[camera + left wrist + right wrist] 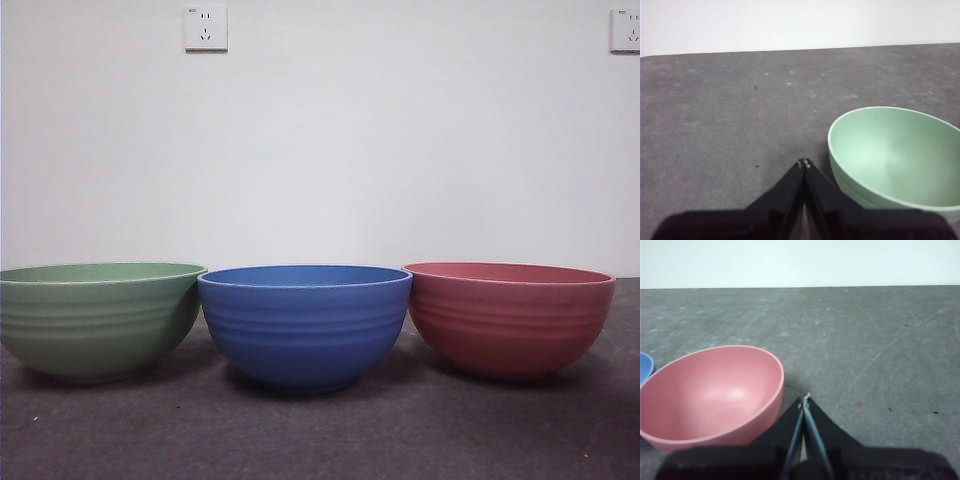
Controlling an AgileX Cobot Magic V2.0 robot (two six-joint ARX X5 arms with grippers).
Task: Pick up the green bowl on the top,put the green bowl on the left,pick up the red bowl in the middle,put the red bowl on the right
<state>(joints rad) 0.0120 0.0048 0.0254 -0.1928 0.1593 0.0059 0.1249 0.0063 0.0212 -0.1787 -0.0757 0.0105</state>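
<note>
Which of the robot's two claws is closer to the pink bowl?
The right. The right gripper, jaws shut, sits just beside the red bowl. The left gripper, also shut, is beside the green bowl instead.

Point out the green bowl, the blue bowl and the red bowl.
green bowl (95,325), front view, on its ribbed outer wall.
blue bowl (303,330), front view, on its ribbed outer wall.
red bowl (510,325), front view, on its outer wall.
</note>
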